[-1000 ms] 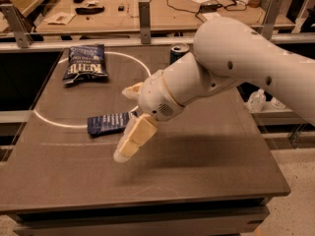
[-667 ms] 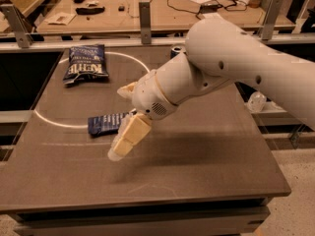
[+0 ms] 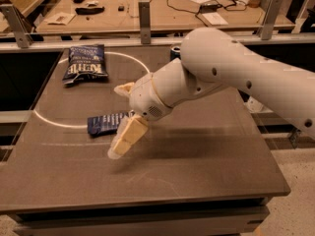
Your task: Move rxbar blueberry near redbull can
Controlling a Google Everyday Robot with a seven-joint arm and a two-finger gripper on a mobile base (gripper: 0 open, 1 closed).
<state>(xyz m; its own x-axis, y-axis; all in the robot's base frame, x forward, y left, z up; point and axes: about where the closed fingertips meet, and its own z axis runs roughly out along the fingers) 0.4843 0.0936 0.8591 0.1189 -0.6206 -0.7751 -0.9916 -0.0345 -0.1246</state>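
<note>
The rxbar blueberry (image 3: pixel 104 124), a small flat dark blue wrapper, lies on the dark table (image 3: pixel 197 166) left of centre, on a white circle line. My gripper (image 3: pixel 119 122) hangs over the bar's right end with the jaws spread wide. One cream finger (image 3: pixel 127 135) reaches down in front of the bar, the other (image 3: pixel 124 88) sits behind it. I cannot tell if they touch the bar. The redbull can (image 3: pixel 175 51) stands at the table's back, mostly hidden behind my white arm; only its dark top shows.
A larger dark blue chip bag (image 3: pixel 84 64) with white lettering lies at the back left. A white circle line (image 3: pixel 47 122) is drawn on the table. Metal posts and a rail (image 3: pixel 143 16) run along the far edge, with a cluttered bench beyond.
My gripper has shifted a little to the left, closer over the bar's right end. The bar, chip bag and can have not moved.
</note>
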